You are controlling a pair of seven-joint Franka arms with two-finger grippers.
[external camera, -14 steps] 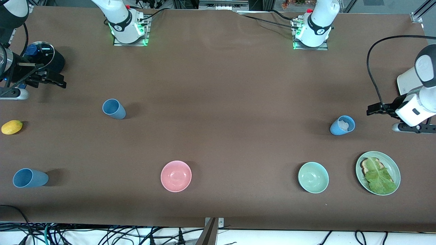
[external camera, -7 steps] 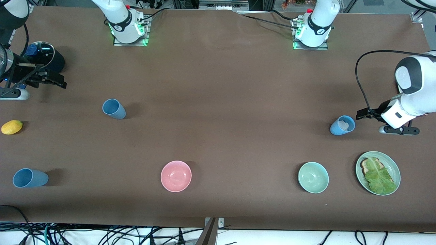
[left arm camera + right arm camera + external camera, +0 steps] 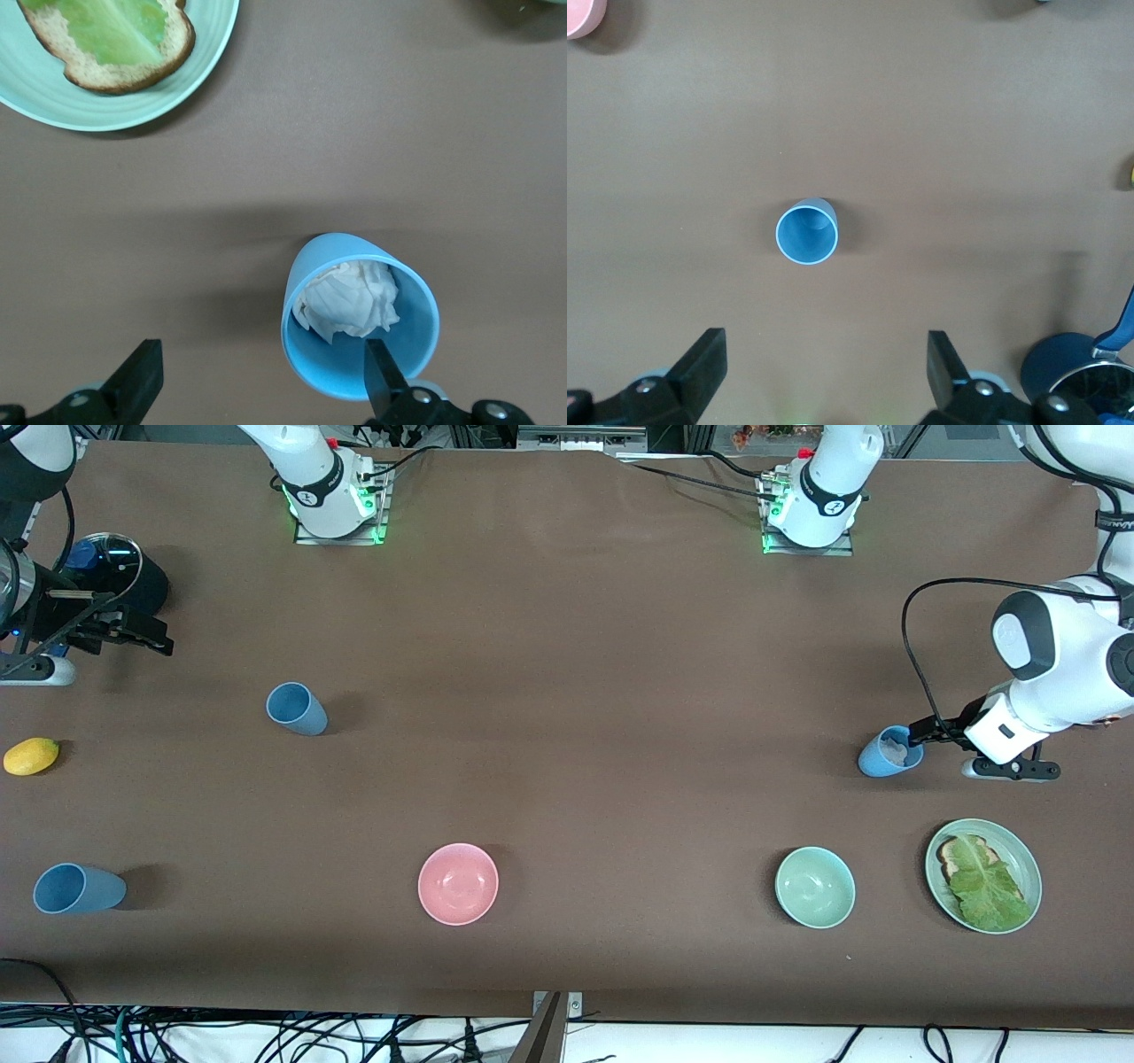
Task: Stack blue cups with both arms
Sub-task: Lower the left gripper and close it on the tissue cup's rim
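Note:
Three blue cups are on the brown table. One cup holds crumpled white paper and stands toward the left arm's end; it also shows in the left wrist view. My left gripper is open right beside it, with one finger over its rim and the other finger off to the side, over bare table. A second cup is empty and shows in the right wrist view. A third cup is nearest the front camera at the right arm's end. My right gripper is open, empty and waits there.
A pink bowl, a green bowl and a green plate with bread and lettuce lie nearer the front camera. A yellow fruit and a dark lidded pot are at the right arm's end.
My left arm has come down almost straight and brought its open gripper up to the cup with paper. The right arm has not moved.

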